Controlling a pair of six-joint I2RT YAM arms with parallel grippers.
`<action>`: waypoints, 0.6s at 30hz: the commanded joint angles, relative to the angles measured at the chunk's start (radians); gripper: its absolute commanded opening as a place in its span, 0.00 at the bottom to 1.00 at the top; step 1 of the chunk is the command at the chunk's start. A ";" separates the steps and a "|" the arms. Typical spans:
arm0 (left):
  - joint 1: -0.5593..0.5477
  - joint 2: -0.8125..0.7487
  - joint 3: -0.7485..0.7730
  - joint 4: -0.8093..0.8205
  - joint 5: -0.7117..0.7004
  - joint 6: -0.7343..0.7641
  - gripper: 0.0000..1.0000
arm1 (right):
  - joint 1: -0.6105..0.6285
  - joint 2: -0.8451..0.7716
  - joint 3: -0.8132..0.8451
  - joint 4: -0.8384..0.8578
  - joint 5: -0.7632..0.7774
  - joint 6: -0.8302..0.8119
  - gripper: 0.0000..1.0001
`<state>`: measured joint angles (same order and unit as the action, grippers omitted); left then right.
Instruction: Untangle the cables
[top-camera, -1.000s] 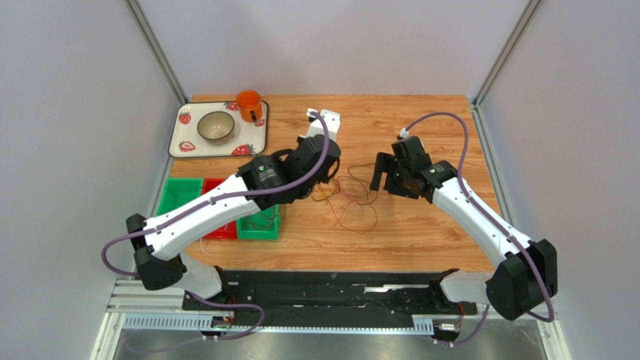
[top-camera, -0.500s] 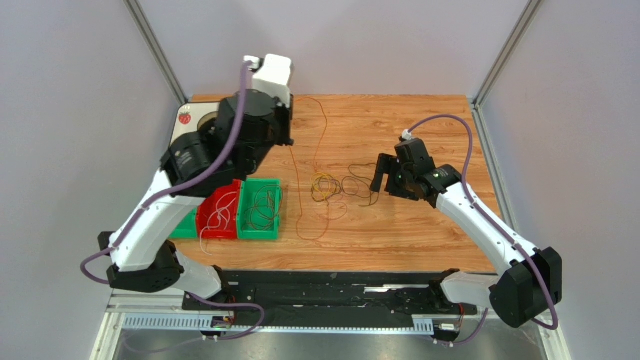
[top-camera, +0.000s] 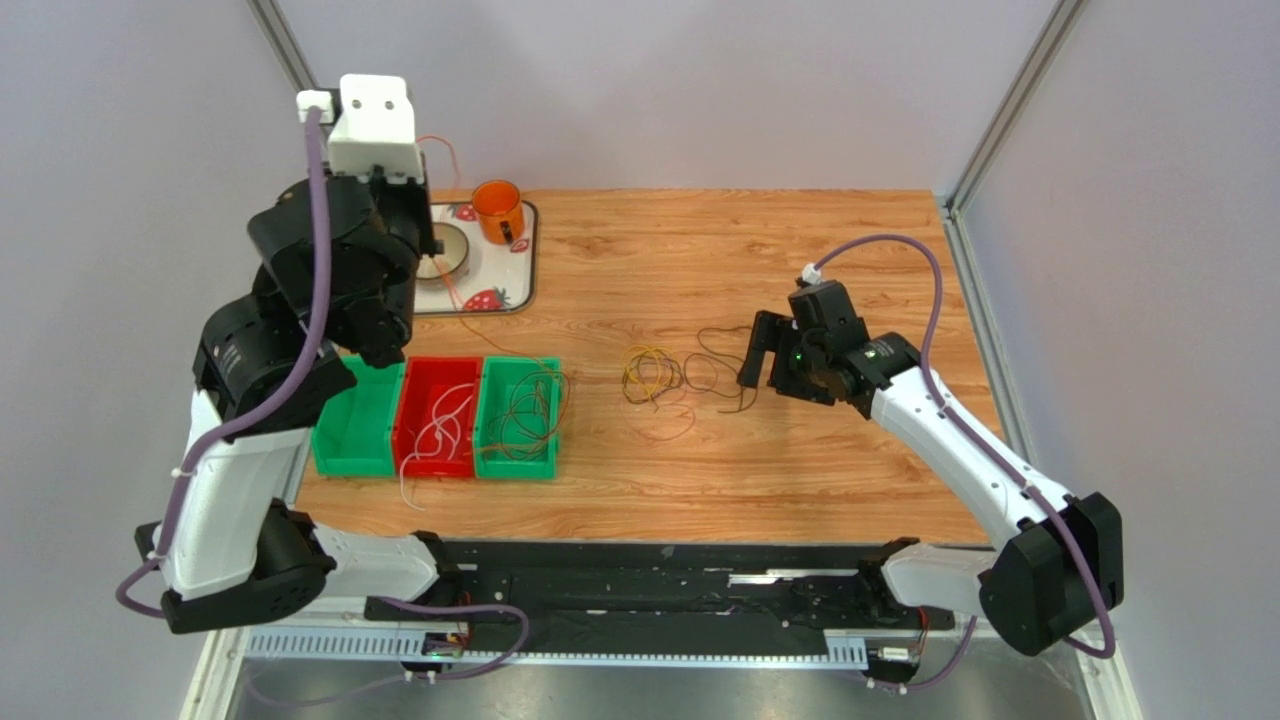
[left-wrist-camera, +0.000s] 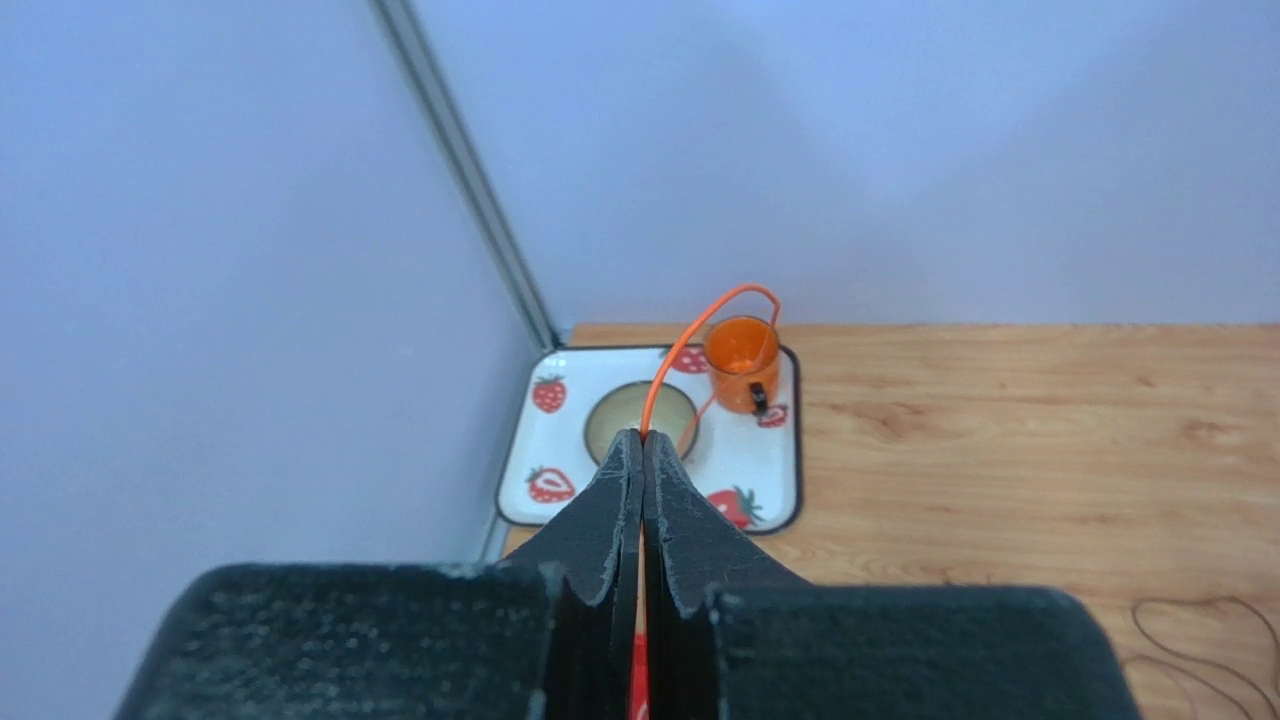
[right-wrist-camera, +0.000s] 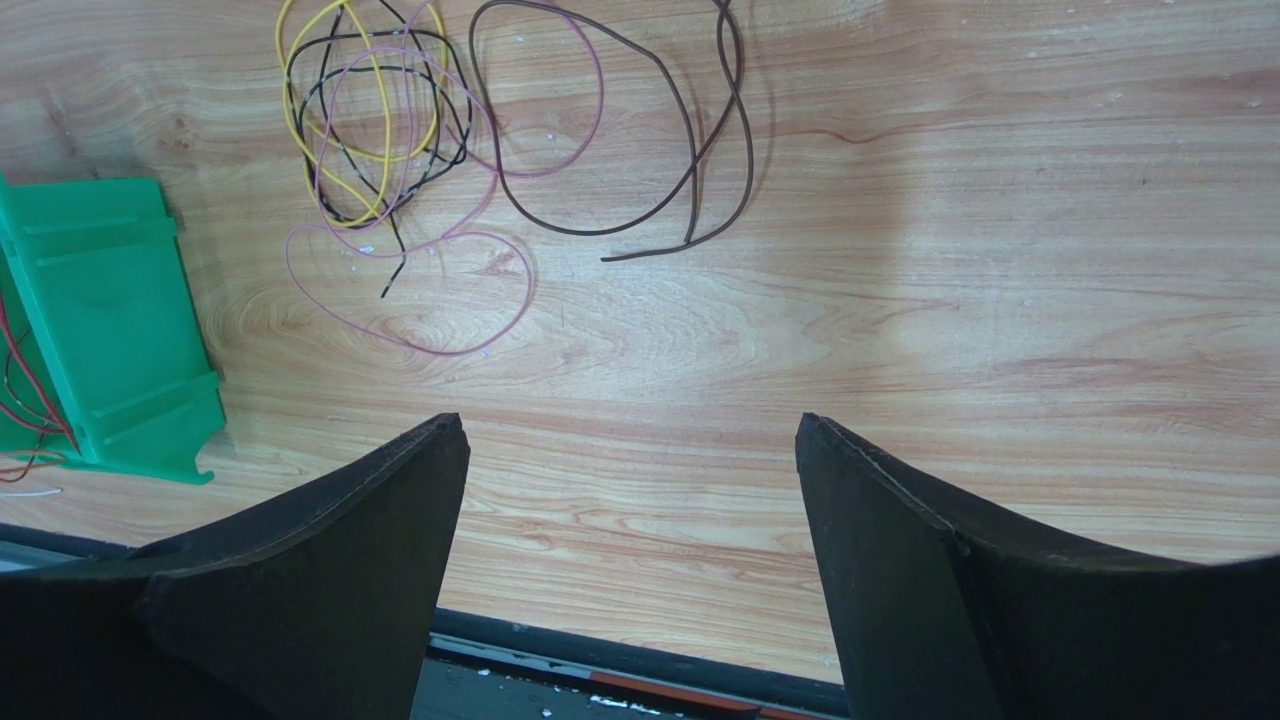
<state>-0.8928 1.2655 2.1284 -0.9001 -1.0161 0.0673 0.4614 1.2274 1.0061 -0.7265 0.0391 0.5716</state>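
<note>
Top view: the cables (top-camera: 655, 375) lie tangled in the middle of the bench (top-camera: 842, 240), and some more lie in the bins (top-camera: 519, 470). The right pincer (top-camera: 756, 360) hovers just beside the heap.

Left wrist: the left pincer (left-wrist-camera: 643, 450) is clenched on an orange wire (left-wrist-camera: 694, 323). It is raised high, probably to pull this wire free. The tray (left-wrist-camera: 529, 450) and cup (left-wrist-camera: 744, 348) are beyond.

Right wrist: the fingers are spread and grasp nothing. Nothing blocks the heap.

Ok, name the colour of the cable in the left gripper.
The cable is orange; left wrist view shows it best.

The left arm (top-camera: 226, 465) rears high at the far left, its left gripper (left-wrist-camera: 643, 444) pinched tight on an orange cable (left-wrist-camera: 736, 290). The right arm (top-camera: 947, 435) reaches low toward centre, its right gripper (right-wrist-camera: 628, 435) spread wide.
</note>
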 joint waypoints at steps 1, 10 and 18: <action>0.009 -0.098 -0.074 0.283 -0.180 0.291 0.00 | -0.001 -0.011 -0.011 0.052 -0.018 0.008 0.85; 0.078 -0.247 -0.209 0.720 -0.260 0.637 0.00 | -0.003 -0.006 -0.014 0.059 -0.024 0.005 0.84; 0.129 -0.249 -0.261 0.722 -0.210 0.678 0.00 | -0.001 -0.012 -0.031 0.073 -0.067 0.010 0.84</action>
<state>-0.7956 0.9836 1.9156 -0.1963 -1.2434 0.6819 0.4614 1.2278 0.9924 -0.6945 -0.0021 0.5724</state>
